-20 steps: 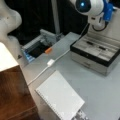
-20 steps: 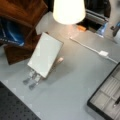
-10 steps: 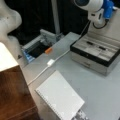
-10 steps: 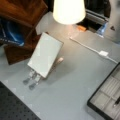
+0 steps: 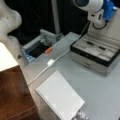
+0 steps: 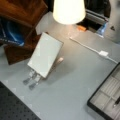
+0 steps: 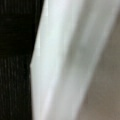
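The robot's arm is up at a front view's top right, white and blue, above the open box. The fingers do not show in any view, but they are spread wide and hold nothing. The wrist view shows only a blurry white slab beside a dark patch. Below the arm, the box is grey with a black rim, and it has trays inside with two dark pens lying in them. A corner of the same box shows in a front view. Farther from the arm, a white cable with a small white block on it runs across the grey tabletop. A little orange thing lies near the cable. Farthest away, a white notebook leans up on a stand, and in a front view the notebook sits under a glowing lamp shade, next to brown wooden furniture.
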Tool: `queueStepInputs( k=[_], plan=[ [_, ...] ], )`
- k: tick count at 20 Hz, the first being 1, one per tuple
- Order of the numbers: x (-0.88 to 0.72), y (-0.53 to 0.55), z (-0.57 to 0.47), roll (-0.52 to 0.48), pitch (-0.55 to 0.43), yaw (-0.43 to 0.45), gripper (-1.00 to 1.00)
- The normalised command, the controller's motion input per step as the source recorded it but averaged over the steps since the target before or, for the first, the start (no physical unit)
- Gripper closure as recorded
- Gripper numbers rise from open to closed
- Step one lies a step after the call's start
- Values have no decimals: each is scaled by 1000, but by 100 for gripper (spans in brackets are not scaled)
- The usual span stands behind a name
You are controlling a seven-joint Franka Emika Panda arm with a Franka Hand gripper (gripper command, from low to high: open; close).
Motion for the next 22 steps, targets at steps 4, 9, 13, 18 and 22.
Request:
queueStepInputs(
  k=[4, 9, 13, 18, 22],
  plan=[
    [-55, -252, 75, 2, 137, 1, -100],
    [-24, -258, 66, -32, 125, 57, -100],
    [20, -221, 64, -70, 115, 100, -100],
    [27, -211, 98, -101, 96, 132, -100],
    [-10, -246, 130, -120, 81, 161, -100]
  ],
)
